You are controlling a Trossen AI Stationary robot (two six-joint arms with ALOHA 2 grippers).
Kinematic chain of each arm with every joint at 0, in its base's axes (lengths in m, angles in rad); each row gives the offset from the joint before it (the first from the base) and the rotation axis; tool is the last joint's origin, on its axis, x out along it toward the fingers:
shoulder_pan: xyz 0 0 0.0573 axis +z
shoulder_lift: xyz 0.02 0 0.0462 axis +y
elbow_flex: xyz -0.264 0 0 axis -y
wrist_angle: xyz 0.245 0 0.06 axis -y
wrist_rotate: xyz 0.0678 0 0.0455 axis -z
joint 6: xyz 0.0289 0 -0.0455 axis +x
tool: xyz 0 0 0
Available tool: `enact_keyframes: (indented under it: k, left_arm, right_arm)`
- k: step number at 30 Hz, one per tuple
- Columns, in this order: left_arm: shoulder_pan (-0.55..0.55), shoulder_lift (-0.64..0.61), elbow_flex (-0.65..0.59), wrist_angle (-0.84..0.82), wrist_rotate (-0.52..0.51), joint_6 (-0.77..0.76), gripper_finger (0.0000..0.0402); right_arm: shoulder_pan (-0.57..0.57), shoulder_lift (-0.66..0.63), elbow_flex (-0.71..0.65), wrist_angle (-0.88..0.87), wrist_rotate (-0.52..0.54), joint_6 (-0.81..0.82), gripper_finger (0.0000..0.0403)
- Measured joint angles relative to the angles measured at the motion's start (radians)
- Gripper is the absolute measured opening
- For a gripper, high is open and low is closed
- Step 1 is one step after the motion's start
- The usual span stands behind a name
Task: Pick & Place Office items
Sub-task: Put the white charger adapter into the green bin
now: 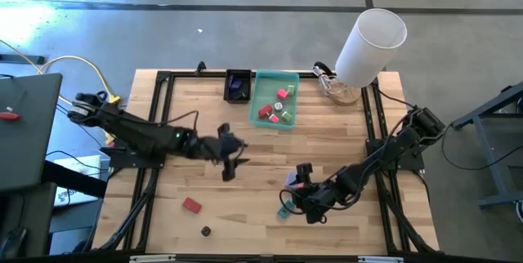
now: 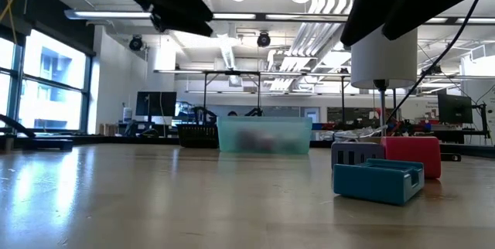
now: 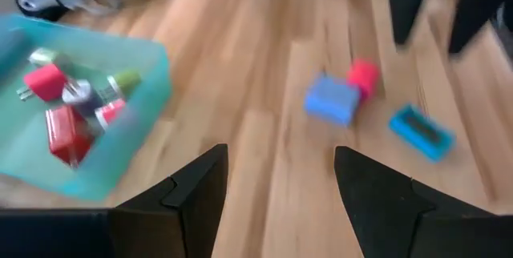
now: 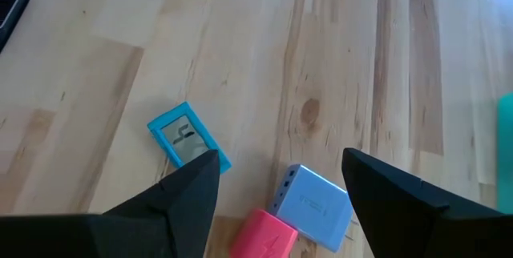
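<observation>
My left gripper hovers open over the table's middle; in its wrist view nothing lies between the fingers. My right gripper stands open above three office items at the near right: a teal piece, a light blue block and a pink block, all resting on the wood. A red block and a small black piece lie near the front edge. The translucent green tray at the back holds several small coloured pieces.
A small black tray sits to the left of the green tray. A big white cylinder stands at the back right corner beside a clear object. A black frame runs along the table's edges. Bare wood lies between the two grippers.
</observation>
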Motion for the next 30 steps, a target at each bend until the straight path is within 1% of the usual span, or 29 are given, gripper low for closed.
enact_keyframes:
  k: [4, 8, 10, 13, 18, 23, 27, 30]
  left_arm:
    - [-0.107, 0.0, 0.0, -0.111, -0.043, -0.022, 0.0223]
    - [-0.216, 0.0, 0.0, -0.308, -0.011, -0.055, 0.0223]
    - [-0.264, 0.0, 0.0, -0.397, -0.013, -0.122, 0.0223]
    - [-0.316, 0.0, 0.0, -0.464, -0.013, -0.26, 0.0223]
    - [-0.379, 0.0, 0.0, -0.468, 0.011, -0.489, 0.0223]
    - [-0.407, 0.0, 0.0, -0.468, 0.013, -0.68, 0.0223]
    - [-0.411, 0.008, 0.0, -0.457, 0.026, -0.699, 0.0223]
    - [-0.42, 0.021, 0.0, -0.385, 0.117, -0.678, 0.0223]
  right_arm:
    - [-0.003, 0.0, 0.0, 0.0, 0.001, -0.002, 0.0252]
    - [-0.008, 0.0, 0.0, -0.003, 0.0, -0.003, 0.0252]
    - [-0.008, 0.0, 0.0, -0.003, 0.0, -0.003, 0.0252]
    - [-0.011, 0.0, 0.0, -0.003, 0.0, -0.003, 0.0252]
    - [-0.011, 0.0, 0.0, 0.003, 0.0, -0.003, 0.0252]
    - [-0.011, 0.0, 0.0, 0.005, -0.001, -0.003, 0.0252]
    - [-0.011, 0.0, 0.0, 0.009, -0.019, -0.003, 0.0252]
    - [-0.012, 0.0, 0.0, 0.011, -0.022, -0.003, 0.0252]
